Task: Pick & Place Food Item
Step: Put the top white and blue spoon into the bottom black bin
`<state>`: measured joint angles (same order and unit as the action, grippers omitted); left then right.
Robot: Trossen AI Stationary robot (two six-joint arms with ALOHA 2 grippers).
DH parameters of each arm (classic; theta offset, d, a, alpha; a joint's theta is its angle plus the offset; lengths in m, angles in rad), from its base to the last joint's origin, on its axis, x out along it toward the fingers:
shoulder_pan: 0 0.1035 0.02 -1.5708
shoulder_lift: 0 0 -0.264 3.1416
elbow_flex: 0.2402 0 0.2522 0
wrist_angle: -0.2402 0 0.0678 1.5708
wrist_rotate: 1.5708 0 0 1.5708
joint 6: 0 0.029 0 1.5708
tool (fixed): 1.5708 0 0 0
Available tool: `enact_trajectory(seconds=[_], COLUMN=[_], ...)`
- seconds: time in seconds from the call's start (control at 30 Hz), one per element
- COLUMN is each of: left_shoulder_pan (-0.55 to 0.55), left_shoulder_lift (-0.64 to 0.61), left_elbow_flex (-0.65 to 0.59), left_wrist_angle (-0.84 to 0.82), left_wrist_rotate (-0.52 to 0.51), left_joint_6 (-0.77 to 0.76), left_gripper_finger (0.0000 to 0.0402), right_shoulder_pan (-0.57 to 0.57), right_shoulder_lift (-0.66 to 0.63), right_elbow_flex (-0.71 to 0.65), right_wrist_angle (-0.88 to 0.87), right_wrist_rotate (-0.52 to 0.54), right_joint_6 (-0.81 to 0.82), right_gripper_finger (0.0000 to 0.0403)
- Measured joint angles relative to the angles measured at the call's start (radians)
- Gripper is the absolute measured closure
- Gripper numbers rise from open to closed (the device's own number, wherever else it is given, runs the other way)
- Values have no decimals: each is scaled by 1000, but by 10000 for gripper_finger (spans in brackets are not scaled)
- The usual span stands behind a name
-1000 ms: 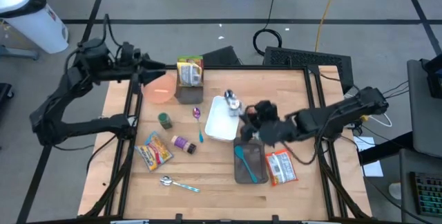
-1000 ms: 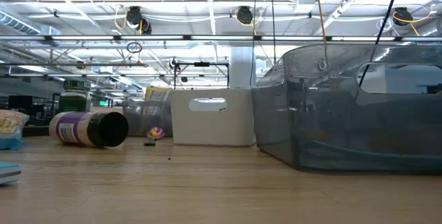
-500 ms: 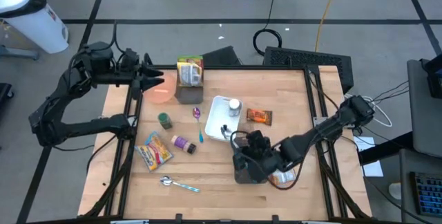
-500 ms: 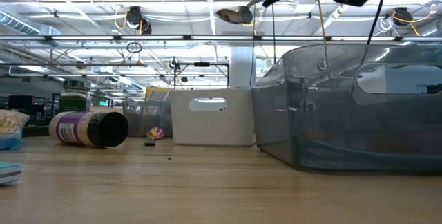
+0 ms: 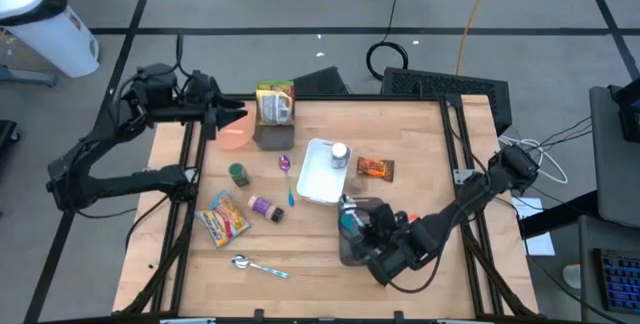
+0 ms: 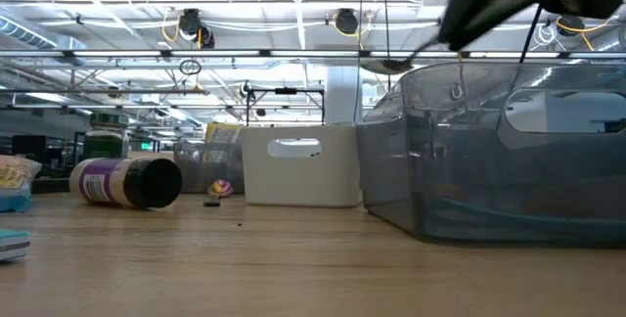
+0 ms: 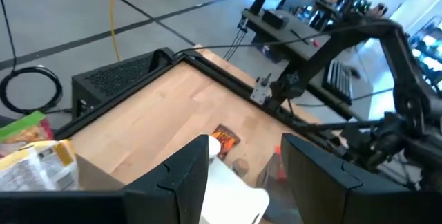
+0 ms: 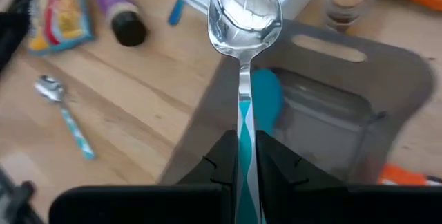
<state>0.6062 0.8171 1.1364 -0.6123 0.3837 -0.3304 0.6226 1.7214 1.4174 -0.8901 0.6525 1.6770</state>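
Two dark arms work over a wooden table (image 5: 300, 264) scattered with food packets, spice jars and spoons. The right tool (image 8: 242, 156) hangs above the grey bin (image 5: 352, 244) near the table's front edge, its fingers pressed together on the handle of a teal-striped spoon (image 8: 244, 16) — bowl pointing forward, likely so it can be lowered straight into the bin, where a teal utensil (image 8: 265, 94) already lies. The left tool (image 5: 232, 117) waits at the far left corner with its fingers spread and empty, just beside a pink bowl (image 5: 236, 136). The task's food item, judged to be the orange snack packet (image 5: 375, 168), lies flat beside the white tray (image 5: 318, 179) — bare wood around it leaves open room for an approach.
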Motion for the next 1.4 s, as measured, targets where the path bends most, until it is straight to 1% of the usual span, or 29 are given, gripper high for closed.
enact_trajectory(seconds=[0.07, 0.13, 0.27, 0.43, 0.57, 0.73, 0.87, 1.0, 1.17, 1.4], left_shoulder_pan=[-6, -11, -22, -26, -26, -25, -25, -25, -25, -25], left_shoulder_lift=[1, 1, 1, 1, 1, 1, 1, 1, 1, 1], left_elbow_flex=[-30, -64, -129, -171, -178, -178, -178, -178, -178, -178], left_wrist_angle=[50, 103, 197, 231, 232, 282, 301, 304, 304, 304], left_wrist_rotate=[0, 0, 0, 0, 0, 0, 0, 0, 0, 0], left_joint_6=[-28, -58, -114, -150, -150, -150, -150, -150, -150, -162], left_gripper_finger=[213, 213, 213, 213, 213, 213, 213, 213, 213, 213], right_shoulder_pan=[8, 9, 8, 8, 8, 7, 0, -11, -28, -40], right_shoulder_lift=[0, -1, 0, 0, 0, 0, 0, 10, 60, 101], right_elbow_flex=[-7, -27, -67, -109, -147, -210, -243, -247, -247, -247], right_wrist_angle=[-20, -9, 19, 87, 130, 237, 280, 308, 401, 440], right_wrist_rotate=[11, 29, 30, 31, 28, 1, 0, -3, -44, -56], right_joint_6=[22, 38, 62, 57, 54, 37, 32, -6, -70, -75], right_gripper_finger=[383, 383, 383, 383, 383, 383, 383, 383, 383, 383])
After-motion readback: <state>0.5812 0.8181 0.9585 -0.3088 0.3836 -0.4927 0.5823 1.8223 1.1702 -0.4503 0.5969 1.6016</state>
